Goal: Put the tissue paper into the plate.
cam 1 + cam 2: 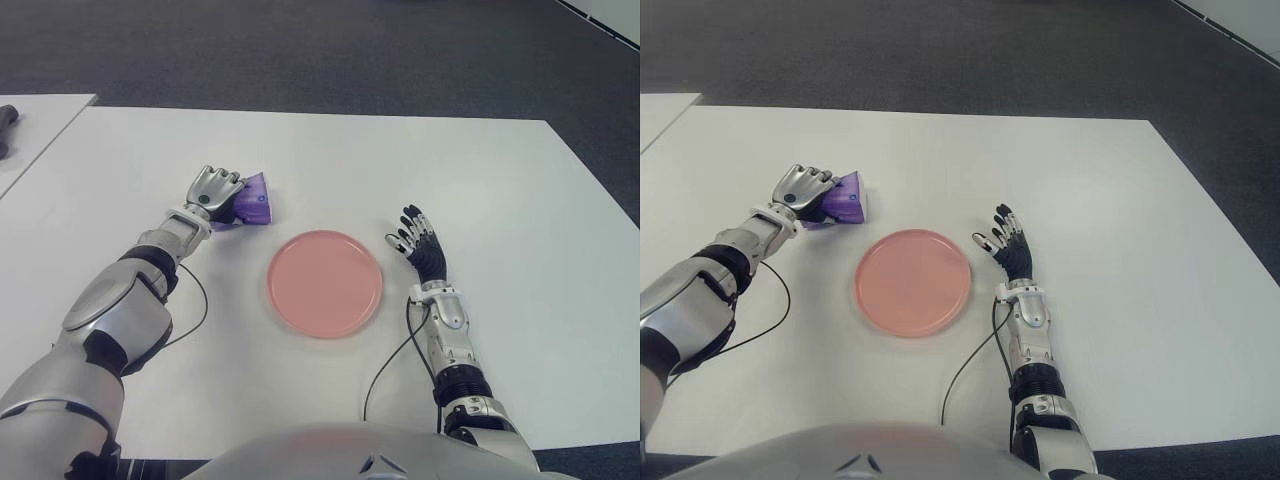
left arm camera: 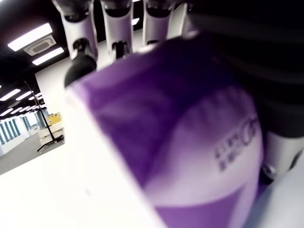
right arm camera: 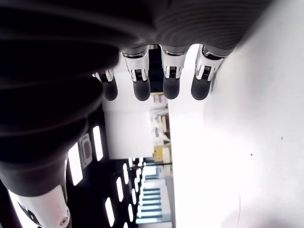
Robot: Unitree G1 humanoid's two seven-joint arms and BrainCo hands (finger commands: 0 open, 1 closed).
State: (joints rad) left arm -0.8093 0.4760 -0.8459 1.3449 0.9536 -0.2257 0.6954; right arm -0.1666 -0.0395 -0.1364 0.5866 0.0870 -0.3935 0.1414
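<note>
1. The robot's torso (image 1: 330, 455) sits nearest the camera at the lower edge of the eye views, a rounded silver shell between the two arms.
2. The white surface (image 1: 520, 200) carries everything; beyond its far edge lies a dark carpet floor (image 1: 300, 50), and a second white table (image 1: 30, 130) adjoins this one at the far left.
3. The left arm (image 1: 110, 320) reaches forward and ends to the left of the plate, slightly beyond it.
4. The right arm (image 1: 455, 360) lies on the plate's right side, with a black cable (image 1: 385, 370) trailing from its wrist back toward the torso.
5. The pink plate (image 1: 325, 283) lies flat on the surface between the two hands, with nothing in it.
6. The left hand (image 1: 213, 190) is closed around the tissue paper; in the left wrist view its fingers (image 2: 78, 52) curl over the top edge of the pack.
7. The tissue paper (image 1: 250, 200), a purple pack with a pale printed panel, sits in that hand's grip to the left of the plate and a little beyond it, apart from the rim; whether it touches the surface cannot be told.
8. The right hand (image 1: 420, 245) shows just right of the plate, fingers (image 3: 142, 90) extended and relaxed, holding nothing.
</note>
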